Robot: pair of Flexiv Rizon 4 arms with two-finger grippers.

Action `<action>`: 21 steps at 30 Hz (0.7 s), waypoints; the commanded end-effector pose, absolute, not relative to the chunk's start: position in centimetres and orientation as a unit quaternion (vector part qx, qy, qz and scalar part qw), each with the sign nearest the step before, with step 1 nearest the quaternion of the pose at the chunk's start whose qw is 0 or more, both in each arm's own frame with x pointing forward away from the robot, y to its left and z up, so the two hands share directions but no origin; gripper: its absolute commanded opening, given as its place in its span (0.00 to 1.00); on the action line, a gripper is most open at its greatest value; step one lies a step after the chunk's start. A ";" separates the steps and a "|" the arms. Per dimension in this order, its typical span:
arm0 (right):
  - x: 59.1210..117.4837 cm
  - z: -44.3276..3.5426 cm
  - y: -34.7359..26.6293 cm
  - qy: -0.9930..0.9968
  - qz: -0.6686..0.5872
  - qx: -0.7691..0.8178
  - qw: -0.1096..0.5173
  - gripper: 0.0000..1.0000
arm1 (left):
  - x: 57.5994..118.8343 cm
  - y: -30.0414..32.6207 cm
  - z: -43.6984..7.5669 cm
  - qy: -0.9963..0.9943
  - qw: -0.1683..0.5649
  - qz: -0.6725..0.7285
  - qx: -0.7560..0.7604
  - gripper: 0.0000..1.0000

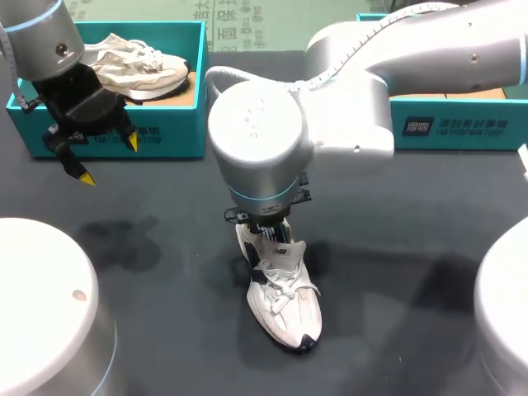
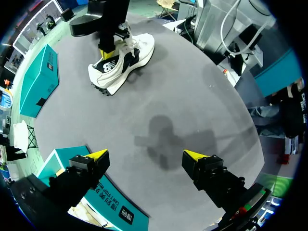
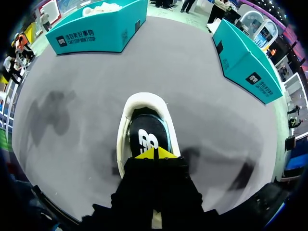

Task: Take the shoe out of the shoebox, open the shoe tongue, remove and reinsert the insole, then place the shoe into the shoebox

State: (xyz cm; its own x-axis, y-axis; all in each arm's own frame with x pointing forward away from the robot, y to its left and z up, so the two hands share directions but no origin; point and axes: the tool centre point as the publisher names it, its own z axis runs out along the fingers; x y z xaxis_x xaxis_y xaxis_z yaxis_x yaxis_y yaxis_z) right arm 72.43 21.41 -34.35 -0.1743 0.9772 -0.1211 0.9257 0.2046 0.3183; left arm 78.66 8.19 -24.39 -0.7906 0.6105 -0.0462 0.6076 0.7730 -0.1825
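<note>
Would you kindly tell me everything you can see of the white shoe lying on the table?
The white shoe is a laced sneaker with dark trim, apparently of mesh and leather-like panels, with a dark patch bearing a white logo at its heel end. It rests on its sole on the dark table, toe pointing away from the right gripper, whose closed tips sit at its heel end; whether they pinch it is unclear.
</note>
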 end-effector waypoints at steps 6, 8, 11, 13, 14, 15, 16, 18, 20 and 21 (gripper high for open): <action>72.4 -37.6 21.6 0.748 0.046 0.641 0.164 0.00 | 78.5 8.2 -24.4 -0.942 0.007 0.093 -0.324 1.00; 72.4 -38.1 21.6 0.748 0.035 0.643 0.160 0.00 | 78.5 8.2 -24.4 -0.942 0.007 0.093 -0.324 1.00; 72.3 -38.9 21.5 0.748 0.032 0.645 0.153 0.00 | 78.5 8.2 -24.4 -0.942 0.007 0.093 -0.324 1.00; 72.2 -39.1 21.7 0.748 0.031 0.646 0.152 0.00 | 78.5 8.2 -24.4 -0.942 0.007 0.093 -0.324 1.00; 72.1 -39.0 21.7 0.747 0.032 0.646 0.152 0.00 | 78.5 8.2 -24.4 -0.942 0.007 0.093 -0.324 1.00; 71.9 -38.7 21.8 0.746 0.031 0.647 0.158 0.00 | 78.5 8.2 -24.4 -0.942 0.007 0.093 -0.324 1.00; 71.8 -38.4 21.9 0.744 0.030 0.647 0.164 0.00 | 78.5 8.2 -24.4 -0.942 0.007 0.093 -0.324 1.00; 71.5 -37.5 22.0 0.742 0.026 0.645 0.181 0.00 | 78.5 8.2 -24.4 -0.942 0.007 0.093 -0.324 1.00; 71.3 -36.7 22.0 0.739 0.012 0.644 0.195 0.00 | 78.5 8.2 -24.4 -0.942 0.007 0.093 -0.324 1.00; 71.2 -36.4 22.0 0.738 0.004 0.644 0.200 0.00 | 78.5 8.2 -24.4 -0.942 0.007 0.093 -0.324 1.00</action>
